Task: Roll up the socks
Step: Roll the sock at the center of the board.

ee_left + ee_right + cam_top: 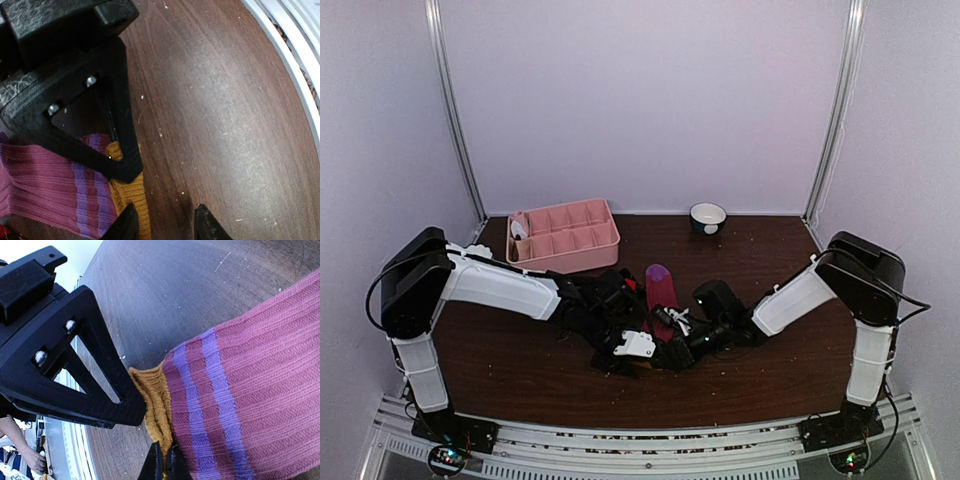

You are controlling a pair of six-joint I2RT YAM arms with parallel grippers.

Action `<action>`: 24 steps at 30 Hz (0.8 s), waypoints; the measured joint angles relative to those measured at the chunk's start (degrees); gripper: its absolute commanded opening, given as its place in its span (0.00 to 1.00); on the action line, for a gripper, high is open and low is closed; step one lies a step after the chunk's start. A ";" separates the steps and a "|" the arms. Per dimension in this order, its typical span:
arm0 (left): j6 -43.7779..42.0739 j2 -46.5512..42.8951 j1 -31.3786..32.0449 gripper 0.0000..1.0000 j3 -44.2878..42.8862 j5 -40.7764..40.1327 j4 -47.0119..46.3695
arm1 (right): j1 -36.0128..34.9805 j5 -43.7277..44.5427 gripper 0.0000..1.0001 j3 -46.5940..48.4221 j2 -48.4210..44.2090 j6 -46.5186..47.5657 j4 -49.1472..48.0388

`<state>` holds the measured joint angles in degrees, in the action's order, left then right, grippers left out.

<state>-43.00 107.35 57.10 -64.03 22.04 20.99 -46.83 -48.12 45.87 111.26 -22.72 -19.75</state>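
Note:
A magenta-pink sock point(660, 285) with a purple toe lies lengthwise at the table's middle. Its near end has purple stripes point(220, 405) and a mustard cuff point(155, 400). My right gripper point(163, 466) is shut on that cuff, pinching its folded edge. My left gripper point(165, 225) stands open right beside it, one fingertip point(125, 222) against the cuff's edge point(131, 192), with bare wood between the tips. In the top view both grippers meet at the sock's near end: left point(632, 350), right point(672, 340). The black argyle socks are hidden or out of view.
A pink compartment tray point(565, 235) stands at the back left, and a small dark bowl with a white inside point(708, 217) at the back centre. The table's metal front rail point(290, 50) runs close to the grippers. Small crumbs dot the wood.

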 measured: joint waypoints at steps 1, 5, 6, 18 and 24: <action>0.00 0.00 -0.04 0.39 0.00 -0.24 0.00 | 0.04 -0.07 0.00 0.07 0.02 0.02 0.13; 0.02 0.66 -0.44 0.37 -0.13 -0.87 0.09 | 0.09 -0.17 0.00 0.33 0.00 0.04 0.81; 0.02 1.11 -0.68 0.36 -0.26 -1.01 0.09 | 0.11 -0.17 0.00 0.35 0.00 0.04 0.90; 0.04 4.87 -1.86 0.12 -4.76 -0.85 1.70 | 0.70 -0.85 0.00 0.66 -0.37 0.22 2.71; -0.35 5.66 -2.05 0.02 -6.03 -0.83 2.80 | 0.85 -1.01 0.21 0.24 -0.76 -0.37 2.69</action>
<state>-43.35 113.01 55.05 -70.06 21.21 23.79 -45.98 -49.12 46.11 110.50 -23.09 -17.06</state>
